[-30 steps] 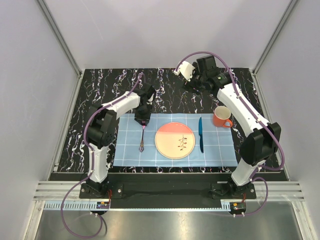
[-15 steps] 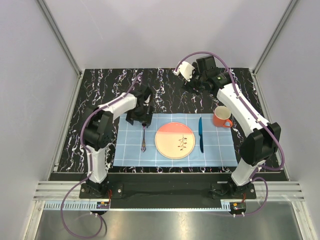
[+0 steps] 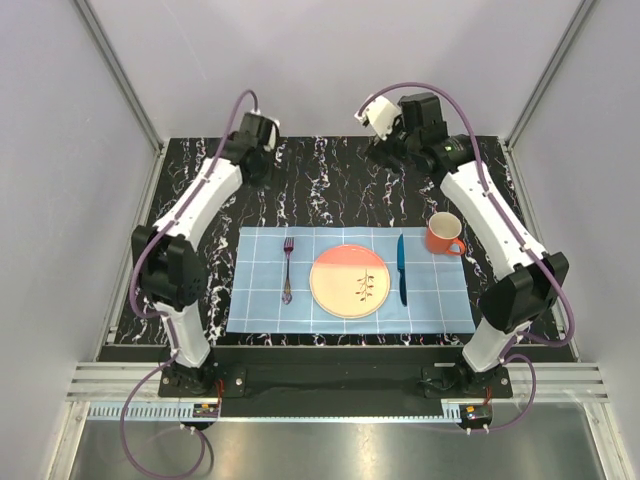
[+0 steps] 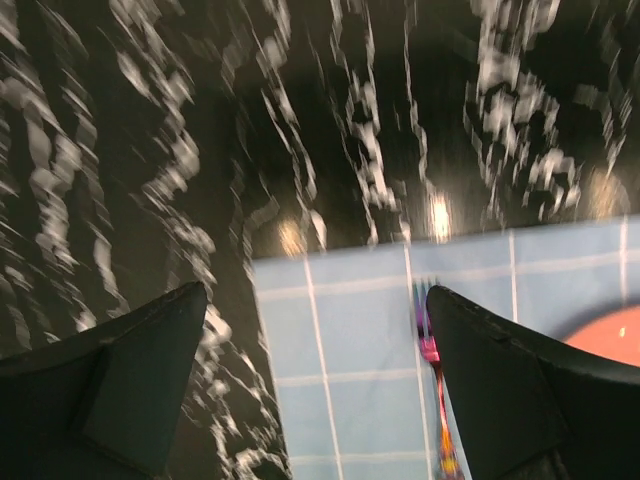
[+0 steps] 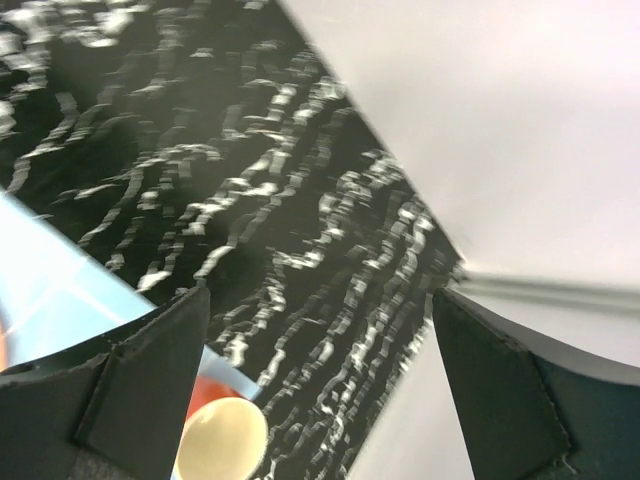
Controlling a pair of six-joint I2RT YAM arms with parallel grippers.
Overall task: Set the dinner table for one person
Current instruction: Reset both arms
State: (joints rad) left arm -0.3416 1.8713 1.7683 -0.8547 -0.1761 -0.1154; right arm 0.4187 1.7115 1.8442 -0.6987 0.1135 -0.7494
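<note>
- Top external view: the dinner table [image 3: 190,215] fills the middle of the frame, black and streaked, with the light-blue mat [image 3: 255,305] laid at lower centre as the diner's place.
- Upper left, the left gripper [image 4: 315,295] hangs over bare tabletop, claw spread wide with nothing in it. I'd say it is up there to stay clear of the setting.
- The fork [image 3: 287,270] lies left of the plate [image 3: 349,281] and the knife [image 3: 402,268] right of it, the usual order.
- The mug [image 3: 443,233] stands at the mat's upper right corner, handy for drinking.
- Upper right, the right gripper [image 5: 320,300] is spread and empty too. The setting looks complete.
</note>
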